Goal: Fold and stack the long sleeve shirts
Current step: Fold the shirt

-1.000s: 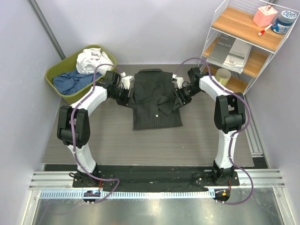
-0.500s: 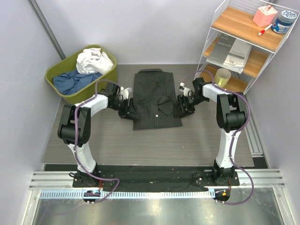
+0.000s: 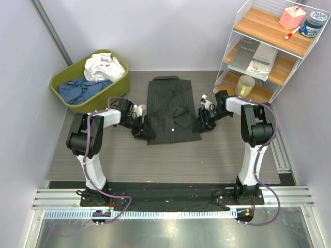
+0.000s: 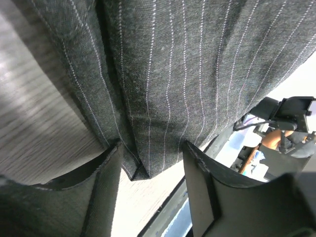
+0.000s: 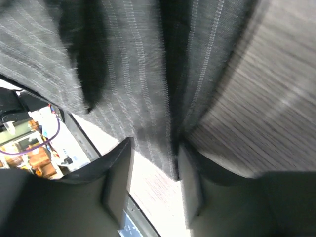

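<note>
Taking the hem corners
Left gripper (image 3: 140, 125), right gripper (image 3: 203, 120) spread astride pinstriped shirt (image 3: 172, 106); pinch all layers, evenly.

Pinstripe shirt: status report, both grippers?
Left gripper open, straddling left hem corner of shirt. Right gripper open, straddling right hem corner. Shirt flat, sleeves folded in. Green bin apart, far left.

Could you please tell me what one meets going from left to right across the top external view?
Green laundry bin → left gripper → dark pinstriped shirt → right gripper → wire shelf unit.
</note>
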